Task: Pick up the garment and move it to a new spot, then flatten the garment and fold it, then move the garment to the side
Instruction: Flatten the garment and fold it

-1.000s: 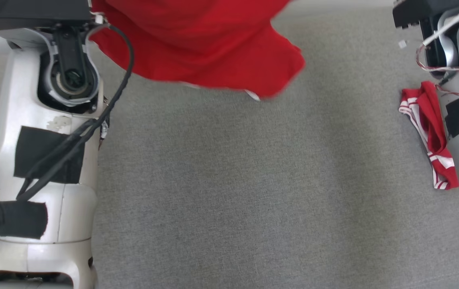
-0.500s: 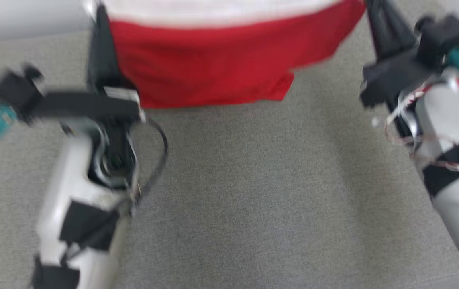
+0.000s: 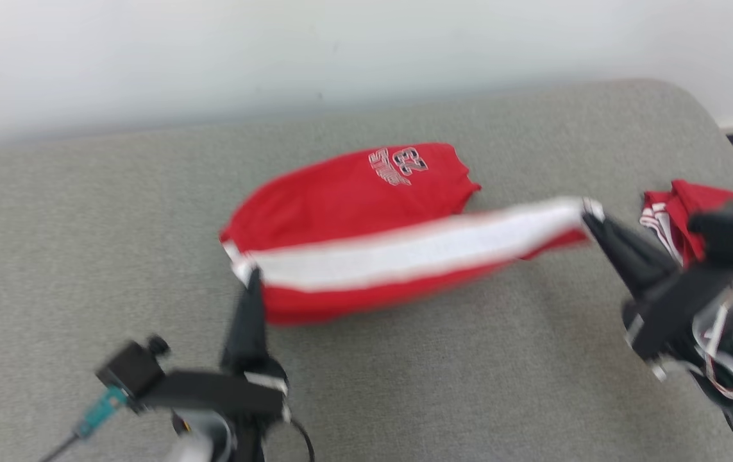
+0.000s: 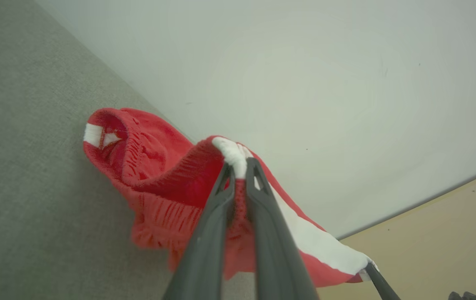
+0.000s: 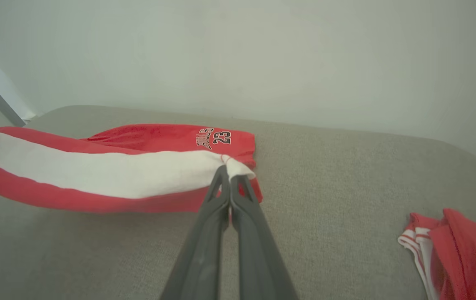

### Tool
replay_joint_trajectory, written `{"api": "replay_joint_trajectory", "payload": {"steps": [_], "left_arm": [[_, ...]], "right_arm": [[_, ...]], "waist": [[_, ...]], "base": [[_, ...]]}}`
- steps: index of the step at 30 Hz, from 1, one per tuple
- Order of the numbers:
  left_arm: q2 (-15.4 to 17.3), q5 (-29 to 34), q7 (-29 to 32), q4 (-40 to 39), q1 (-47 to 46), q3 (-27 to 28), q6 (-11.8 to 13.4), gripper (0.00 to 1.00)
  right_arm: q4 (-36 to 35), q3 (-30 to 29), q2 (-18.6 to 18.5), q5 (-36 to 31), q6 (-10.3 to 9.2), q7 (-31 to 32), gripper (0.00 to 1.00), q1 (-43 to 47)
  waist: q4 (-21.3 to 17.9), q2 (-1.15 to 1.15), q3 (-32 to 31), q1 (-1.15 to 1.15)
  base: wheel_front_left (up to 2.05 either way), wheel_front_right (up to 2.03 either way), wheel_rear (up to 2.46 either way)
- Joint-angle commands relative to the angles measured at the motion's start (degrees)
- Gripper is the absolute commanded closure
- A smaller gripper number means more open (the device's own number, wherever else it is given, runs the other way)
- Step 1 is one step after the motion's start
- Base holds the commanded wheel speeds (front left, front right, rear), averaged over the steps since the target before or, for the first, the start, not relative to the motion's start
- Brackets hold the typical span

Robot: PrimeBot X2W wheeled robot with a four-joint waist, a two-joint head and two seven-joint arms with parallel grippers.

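Both the left gripper [image 3: 252,277] and right gripper [image 3: 589,215] clamp the garment [image 3: 347,196] printed "BULLS 23".

Left fingers [image 3: 247,321] lower left, right fingers [image 3: 623,247] far right, well apart; both pinched shut on garment [image 3: 353,192].

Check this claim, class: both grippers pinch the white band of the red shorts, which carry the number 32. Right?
Not quite: the right wrist view shows the shorts carry 23. The left gripper and right gripper do each pinch the white band.
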Motion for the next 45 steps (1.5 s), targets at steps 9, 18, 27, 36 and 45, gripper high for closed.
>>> {"api": "replay_joint_trajectory", "payload": {"steps": [9, 18, 27, 36, 45], "left_arm": [[4.78, -1.12, 9.93, -1.23, 12.87, -5.92, 2.02, 1.0], [9.49, -3.62, 17.38, -4.07, 19.79, -6.65, 5.77, 1.0], [13.51, -5.84, 22.23, -11.61, 24.71, -6.61, 8.5, 1.0], [8.43, -0.68, 13.69, -10.96, 16.05, -6.6, 3.44, 1.0], [2.59, 5.85, 4.82, 0.98, 1.74, -8.1, 0.73, 1.0]], "right_arm": [[-7.95, -8.44, -4.21, 10.05, -0.17, 21.01, 1.0, 22.68], [-14.21, -16.63, -0.11, 12.03, -0.17, 35.8, 1.0, 36.35], [-23.37, -31.37, 7.18, 8.23, -0.17, 45.96, 1.0, 45.92], [-24.45, -28.43, 7.46, -0.51, -0.17, 38.16, 1.0, 28.65], [-6.96, -13.19, 4.4, -6.87, -0.17, 24.32, 1.0, 5.91]], "waist": [[2.1, 0.0, -4.69, 0.02], [1.71, 0.0, -5.55, 0.02], [2.61, 0.0, -5.83, 0.02], [3.73, 0.0, -4.02, 0.02], [7.5, 0.0, 0.72, 0.02]], "base": [[0.0, 0.0, 0.0], [0.0, 0.0, 0.0], [0.0, 0.0, 0.0], [0.0, 0.0, 0.0], [0.0, 0.0, 0.0]]}}
